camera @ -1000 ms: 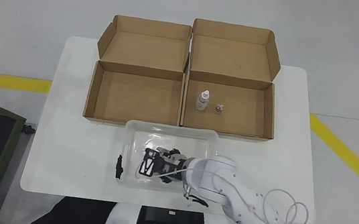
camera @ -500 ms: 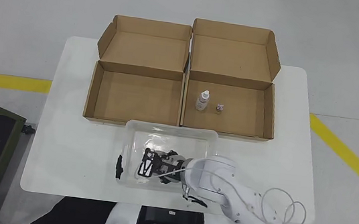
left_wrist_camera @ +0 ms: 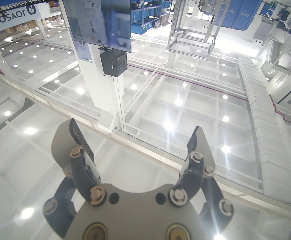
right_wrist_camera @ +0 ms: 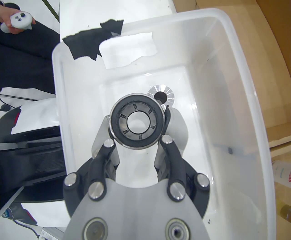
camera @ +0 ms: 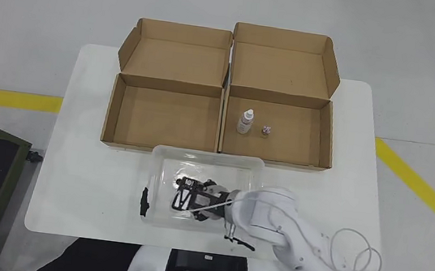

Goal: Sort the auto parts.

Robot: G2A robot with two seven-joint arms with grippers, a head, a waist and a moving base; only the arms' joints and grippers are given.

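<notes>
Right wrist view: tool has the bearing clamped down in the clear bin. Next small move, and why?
Probably a straight lift, before any sideways travel. The right tool is shut on the bearing inside the walls of the bin, and the toothed silver disc lies close beside one fingertip. Moving sideways now could hit a wall or nudge the disc.

I am easing my right fingers (right_wrist_camera: 179, 129), clamped on the ring bearing (right_wrist_camera: 137, 121), a touch toward the cardboard boxes (camera: 166, 117) inside the clear bin (right_wrist_camera: 241, 68), while my forearm (camera: 272, 220) is swinging slightly outward to the right above the worktop (camera: 89, 185).
</notes>
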